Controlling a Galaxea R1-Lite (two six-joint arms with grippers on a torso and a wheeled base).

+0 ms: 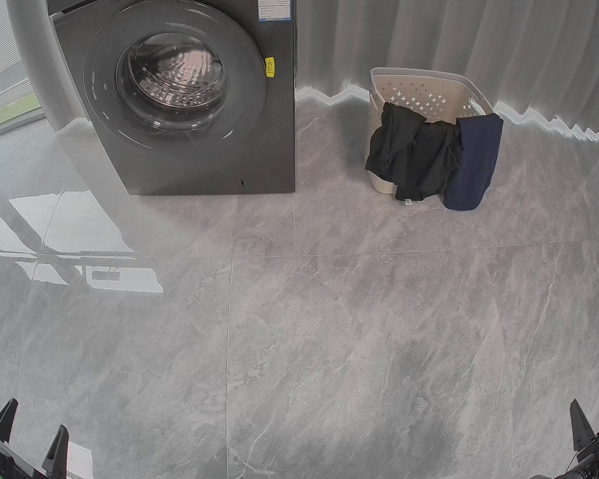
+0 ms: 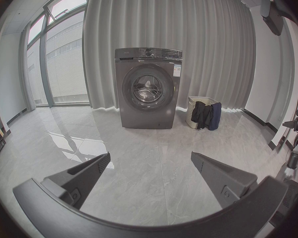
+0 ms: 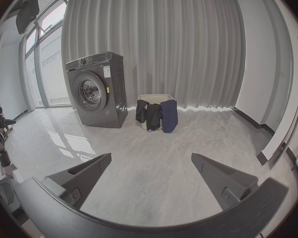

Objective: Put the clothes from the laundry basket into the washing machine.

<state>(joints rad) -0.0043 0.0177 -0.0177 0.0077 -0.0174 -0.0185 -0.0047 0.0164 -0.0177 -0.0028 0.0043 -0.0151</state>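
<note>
So, left gripper point(image 2: 149, 155) and right gripper point(image 3: 151, 156) both gaped wide; black and navy clothes point(image 1: 422, 154) draped over the white perforated plastic laundry basket point(image 1: 419, 94), upper right.

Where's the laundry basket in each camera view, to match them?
Head view: laundry basket upper right, by the curtain, dark clothes over its rim.
Left wrist view: laundry basket far across the floor, beside the washing machine.
Right wrist view: laundry basket across the floor, beside the washing machine.
Shared landmark: the washing machine next to it.
</note>
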